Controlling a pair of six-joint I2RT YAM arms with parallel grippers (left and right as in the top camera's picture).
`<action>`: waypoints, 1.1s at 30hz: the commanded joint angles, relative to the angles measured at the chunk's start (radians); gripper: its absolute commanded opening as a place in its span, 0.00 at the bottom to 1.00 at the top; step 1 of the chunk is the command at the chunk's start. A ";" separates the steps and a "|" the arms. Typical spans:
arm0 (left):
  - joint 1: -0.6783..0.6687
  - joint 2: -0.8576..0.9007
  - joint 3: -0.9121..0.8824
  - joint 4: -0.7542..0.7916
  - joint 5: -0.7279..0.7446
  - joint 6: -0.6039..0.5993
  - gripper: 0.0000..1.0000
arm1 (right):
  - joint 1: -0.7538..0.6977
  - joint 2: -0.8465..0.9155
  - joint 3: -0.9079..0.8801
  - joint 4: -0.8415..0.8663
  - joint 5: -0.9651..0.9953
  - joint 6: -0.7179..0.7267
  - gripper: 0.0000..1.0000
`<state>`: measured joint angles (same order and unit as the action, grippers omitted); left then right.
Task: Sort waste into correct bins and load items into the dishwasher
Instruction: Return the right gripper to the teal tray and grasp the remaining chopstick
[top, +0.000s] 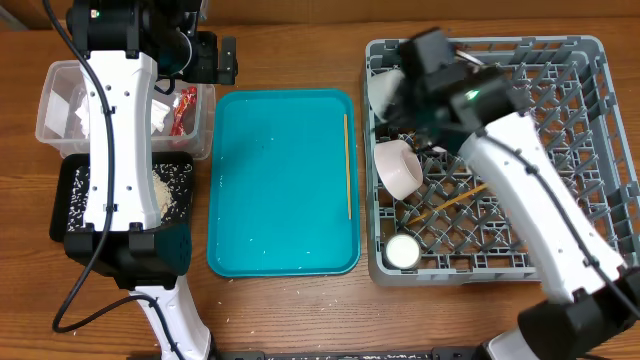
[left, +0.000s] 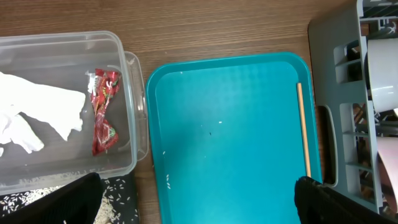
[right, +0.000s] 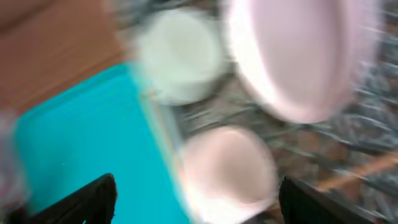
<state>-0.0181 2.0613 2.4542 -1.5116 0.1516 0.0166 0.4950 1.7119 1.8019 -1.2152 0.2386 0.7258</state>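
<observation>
The clear tub (left: 127, 93) holds white tissue (left: 43, 115) and the red foil wrapper (left: 102, 112). The black tray (top: 70, 190) below it holds rice (top: 165, 190). One chopstick (top: 347, 165) lies along the right side of the teal tray (top: 280, 190) and also shows in the left wrist view (left: 303, 130). The grey dish rack (top: 600, 60) holds a white bowl (top: 398, 165), a small cup (top: 403, 250) and another chopstick (top: 450, 200). My left gripper (left: 199, 205) is open and empty over the tray's left part. My right gripper (right: 205, 199) is open above the bowl (right: 230, 168); this view is blurred. A pink plate (right: 292, 56) stands behind it.
A few rice grains (left: 166, 180) lie on the teal tray's left edge. The left arm (top: 120, 130) covers part of the tub and black tray. The right arm (top: 540, 190) crosses the rack. Bare wood table (top: 290, 50) shows around the tray.
</observation>
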 joint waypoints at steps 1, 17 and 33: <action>-0.003 -0.002 0.022 0.002 -0.005 -0.005 1.00 | 0.138 0.010 0.017 0.121 -0.041 -0.212 0.81; -0.003 -0.002 0.022 0.002 -0.005 -0.005 1.00 | 0.198 0.515 0.048 0.134 -0.180 -0.313 0.74; -0.003 -0.002 0.022 0.002 -0.005 -0.005 1.00 | 0.106 0.575 0.048 0.135 -0.215 -0.239 0.66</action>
<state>-0.0181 2.0613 2.4542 -1.5116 0.1516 0.0170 0.6029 2.2807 1.8294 -1.0855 0.0147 0.4789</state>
